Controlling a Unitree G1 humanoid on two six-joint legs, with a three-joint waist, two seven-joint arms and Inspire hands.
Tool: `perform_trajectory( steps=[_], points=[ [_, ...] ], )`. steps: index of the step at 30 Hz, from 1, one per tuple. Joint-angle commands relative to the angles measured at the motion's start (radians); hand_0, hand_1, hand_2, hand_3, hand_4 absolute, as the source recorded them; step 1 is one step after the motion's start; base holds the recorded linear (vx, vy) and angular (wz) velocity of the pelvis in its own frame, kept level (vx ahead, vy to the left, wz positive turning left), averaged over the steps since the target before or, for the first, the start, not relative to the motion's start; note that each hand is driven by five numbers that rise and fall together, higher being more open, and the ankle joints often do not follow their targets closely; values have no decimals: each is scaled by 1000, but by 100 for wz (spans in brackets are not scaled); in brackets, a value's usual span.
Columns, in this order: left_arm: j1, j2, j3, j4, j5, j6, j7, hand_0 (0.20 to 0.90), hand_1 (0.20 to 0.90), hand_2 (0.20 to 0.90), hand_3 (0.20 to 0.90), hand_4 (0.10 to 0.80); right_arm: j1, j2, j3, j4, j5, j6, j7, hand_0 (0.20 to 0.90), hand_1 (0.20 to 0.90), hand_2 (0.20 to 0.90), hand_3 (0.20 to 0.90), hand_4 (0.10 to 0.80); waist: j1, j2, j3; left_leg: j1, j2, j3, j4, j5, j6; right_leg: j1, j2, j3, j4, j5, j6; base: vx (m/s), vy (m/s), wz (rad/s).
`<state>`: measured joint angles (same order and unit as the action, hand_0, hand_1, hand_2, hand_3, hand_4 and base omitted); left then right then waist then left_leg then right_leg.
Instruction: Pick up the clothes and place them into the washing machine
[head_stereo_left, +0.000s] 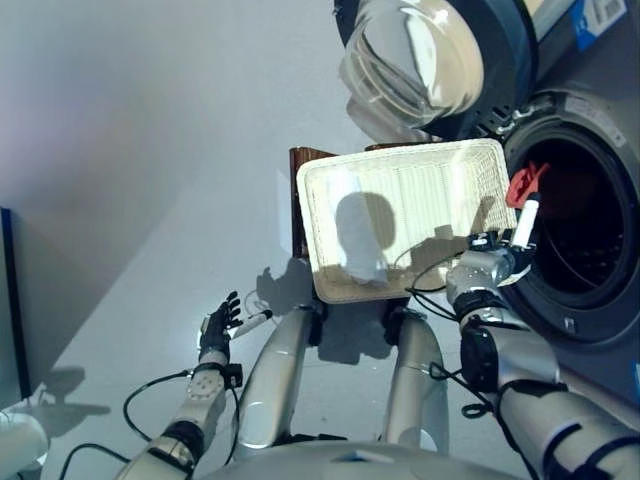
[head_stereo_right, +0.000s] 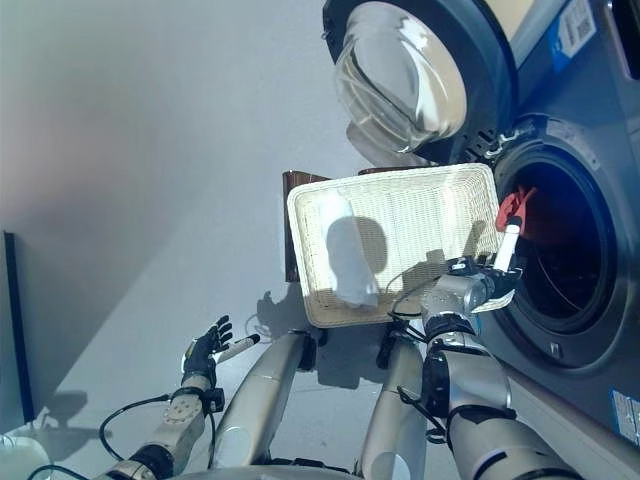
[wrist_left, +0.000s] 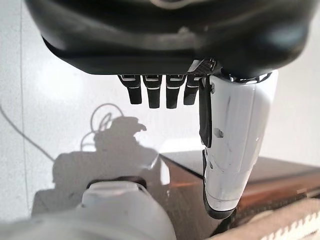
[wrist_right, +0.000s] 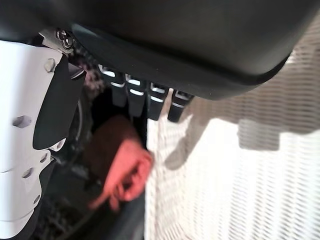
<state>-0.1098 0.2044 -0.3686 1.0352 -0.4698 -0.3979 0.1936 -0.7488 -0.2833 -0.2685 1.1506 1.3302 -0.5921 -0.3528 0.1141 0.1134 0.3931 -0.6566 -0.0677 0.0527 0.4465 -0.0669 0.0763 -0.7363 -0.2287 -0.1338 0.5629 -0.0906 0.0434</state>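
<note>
A small red cloth hangs at the left rim of the washing machine's dark drum, right beside the white wicker basket. My right hand is at the basket's right edge, just below the cloth, with its white thumb pointing up at it. In the right wrist view the red cloth lies past the fingers, which are relaxed and hold nothing. My left hand hangs low at the left over the floor, open and idle.
The washer's round glass door stands swung open above the basket. The basket rests on a brown stool in front of the machine. A pale grey floor spreads out to the left.
</note>
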Motion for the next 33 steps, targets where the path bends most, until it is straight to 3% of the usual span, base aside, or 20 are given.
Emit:
perform_trajectory(
  steps=[1,3,4,5,7,13,17,20,25,26,29,30,32,33],
  points=[
    [47,0,1,30,-32,-41,3,900,900,900,900,800,17,-115,-2,-63,-71,-68,1,900,900,900,900,800,-14,29,-47,-27,1,-44,-32,-12,-85,61,6,-8,-74,-3,16,10,-10,-9],
    [54,1,5,28,-32,-42,-1,900,900,900,900,800,17,-138,-5,-67,-90,-66,-4,900,900,900,900,800,-21,36,-42,-35,4,-31,-36,13,-83,52,3,-16,-77,19,8,-41,-5,-4],
    [54,0,5,28,-32,-42,-1,900,900,900,900,800,16,-139,-4,-67,-93,-66,-7,900,900,900,900,800,-21,35,-49,-25,1,-42,-33,-16,-87,59,6,-4,-71,-9,16,-83,-1,1],
    [59,4,8,25,-33,-43,-2,900,900,900,900,800,8,-154,-1,-73,-106,-64,-12,900,900,900,900,800,-22,39,-44,-34,3,-31,-39,14,-83,50,4,-14,-77,19,7,119,-13,-1],
    [64,8,16,25,-30,-45,-3,900,900,900,900,800,-15,-192,6,-95,-147,-63,-32,900,900,900,900,800,-21,42,-54,-25,2,-38,-43,-9,-89,55,10,4,-82,-1,14,65,-4,-3],
    [80,38,12,9,-28,-49,-17,900,900,900,900,800,-210,-440,96,-75,-216,-28,-47,900,900,900,900,800,-5,37,-73,-22,10,-31,-52,-10,-91,47,16,16,-100,10,19,26,-7,-12],
    [82,37,2,-6,-34,-45,-25,900,900,900,900,800,-273,-490,140,-65,-204,-20,-30,900,900,900,900,800,-6,31,-71,-25,19,-16,-73,23,-91,39,20,8,-118,43,13,-50,-15,-8],
    [75,31,-8,-12,-47,-40,-30,900,900,900,900,800,-280,-472,154,-52,-184,-18,-14,900,900,900,900,800,-9,23,-70,-20,21,-16,-81,26,-93,46,23,5,-123,44,12,10,-6,-1],
    [52,13,-6,20,-61,-36,-29,900,900,900,900,800,-213,-346,144,-23,-163,1,15,900,900,900,900,800,-20,9,-59,-26,22,-16,-76,25,-93,45,27,2,-127,49,9,18,-5,0],
    [45,8,-6,26,-64,-35,-29,900,900,900,900,800,-196,-312,151,-12,-166,7,20,900,900,900,900,800,-19,10,-60,-20,21,-28,-71,-3,-97,51,30,11,-120,22,16,0,0,0],
    [45,5,3,34,-67,-39,-27,900,900,900,900,800,-144,-232,168,-1,-210,30,17,900,900,900,900,800,-21,11,-43,-42,23,-22,-66,28,-94,40,26,-8,-119,47,5,-13,-11,0],
    [44,5,4,34,-67,-39,-27,900,900,900,900,800,-145,-231,169,-1,-211,30,16,900,900,900,900,800,-21,10,-50,-32,20,-33,-64,1,-99,47,29,2,-115,22,13,83,-27,5],
    [44,18,16,37,-48,-37,-14,900,900,900,900,800,-164,-255,235,91,-365,101,-49,900,900,900,900,800,-16,9,-40,-38,21,-37,-60,0,-100,45,28,-3,-112,20,11,1,-43,13],
    [43,34,19,42,-21,-39,8,900,900,900,900,800,-215,-289,321,169,-548,171,-134,900,900,900,900,800,-8,4,-30,-47,22,-39,-58,6,-102,38,26,-11,-110,25,10,-91,-54,15]
  ],
)
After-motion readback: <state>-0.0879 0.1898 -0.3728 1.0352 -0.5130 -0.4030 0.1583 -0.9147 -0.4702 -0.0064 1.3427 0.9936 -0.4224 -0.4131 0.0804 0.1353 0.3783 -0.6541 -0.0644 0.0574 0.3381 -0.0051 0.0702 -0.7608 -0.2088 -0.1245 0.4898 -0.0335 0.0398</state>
